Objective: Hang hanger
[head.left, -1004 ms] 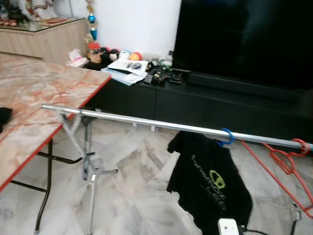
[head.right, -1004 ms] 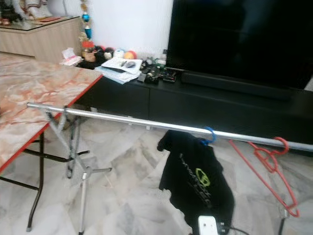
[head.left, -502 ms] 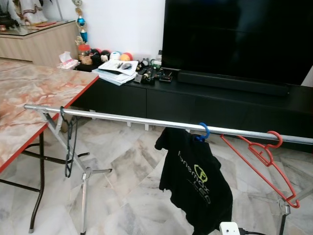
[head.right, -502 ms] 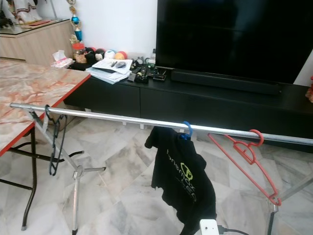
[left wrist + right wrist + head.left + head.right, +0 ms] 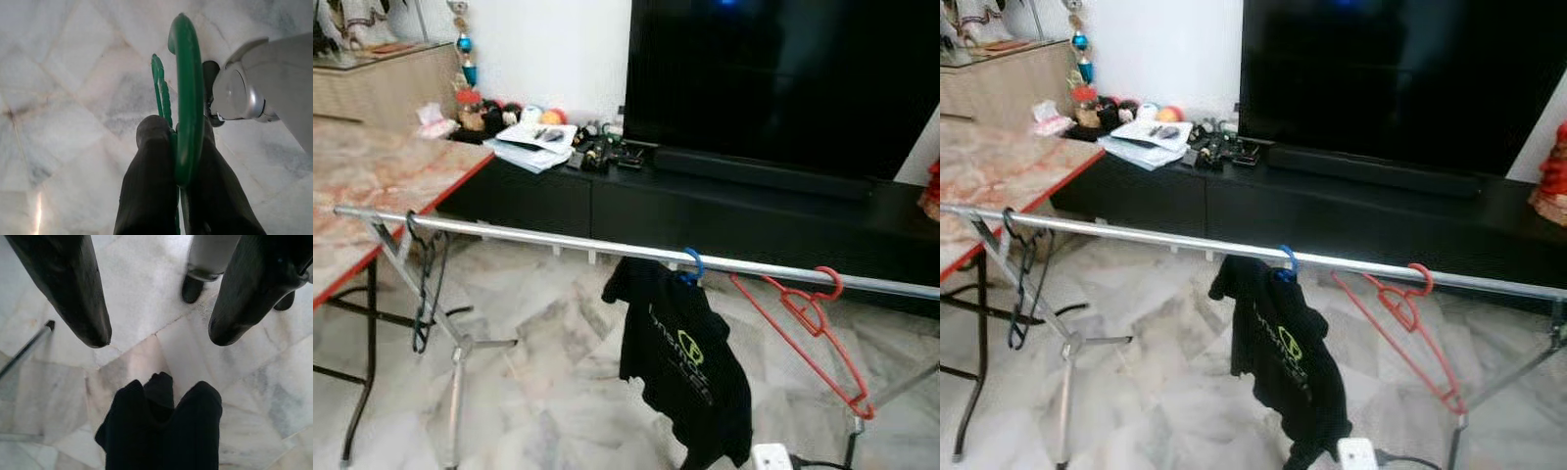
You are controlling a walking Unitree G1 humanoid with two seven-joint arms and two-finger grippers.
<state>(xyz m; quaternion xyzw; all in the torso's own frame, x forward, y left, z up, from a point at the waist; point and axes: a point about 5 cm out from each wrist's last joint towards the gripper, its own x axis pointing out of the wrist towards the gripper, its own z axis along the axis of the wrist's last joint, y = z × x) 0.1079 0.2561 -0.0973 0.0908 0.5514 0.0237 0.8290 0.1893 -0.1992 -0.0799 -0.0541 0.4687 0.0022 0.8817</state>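
Fingers point(image 5: 151, 196) of my left gripper point(image 5: 173, 147) pinch the green hanger point(image 5: 188, 93) over marble floor point(image 5: 73, 73); right gripper point(image 5: 156, 340) spread. Ahead, the rail point(image 5: 568, 240) carries a red hanger point(image 5: 808, 323) near its right end.

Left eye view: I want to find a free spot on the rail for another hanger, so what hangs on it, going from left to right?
black hanger → blue hanger carrying the black T-shirt → red hanger, all on the metal rail.
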